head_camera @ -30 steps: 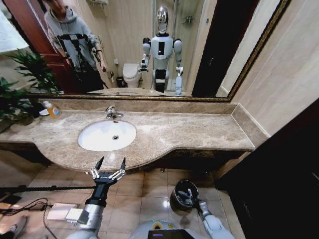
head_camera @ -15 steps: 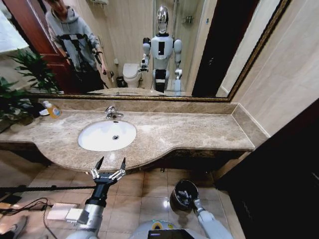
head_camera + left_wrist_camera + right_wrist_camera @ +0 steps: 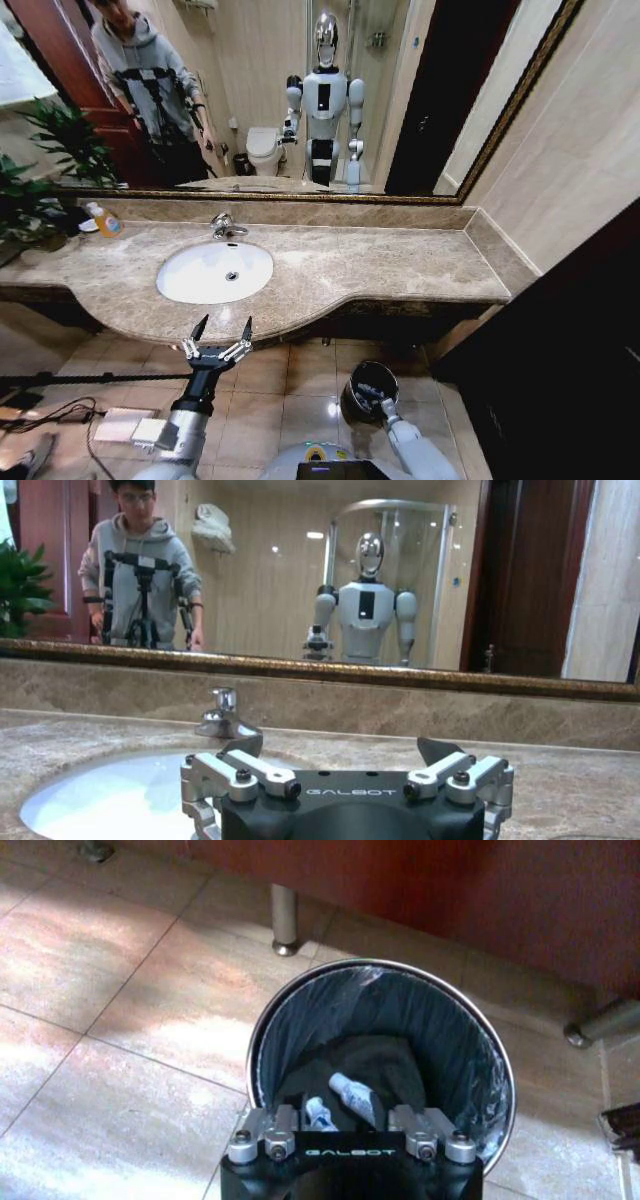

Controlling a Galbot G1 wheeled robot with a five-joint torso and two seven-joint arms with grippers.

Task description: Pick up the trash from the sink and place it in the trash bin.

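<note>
Hovering over the trash bin [image 3: 380,1057] to drop trash [image 3: 352,1093] in, the right gripper [image 3: 345,1129] looks open; the left gripper [image 3: 218,338] waits open near the sink [image 3: 215,272].

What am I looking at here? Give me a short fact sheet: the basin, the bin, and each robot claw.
sink: white oval porcelain basin in beige marble, no trash visible inside
bin: round black bin on the tiled floor, white tubes lying inside
left gripper: open, held in front of the counter edge
right gripper: low, over the bin's mouth
</note>
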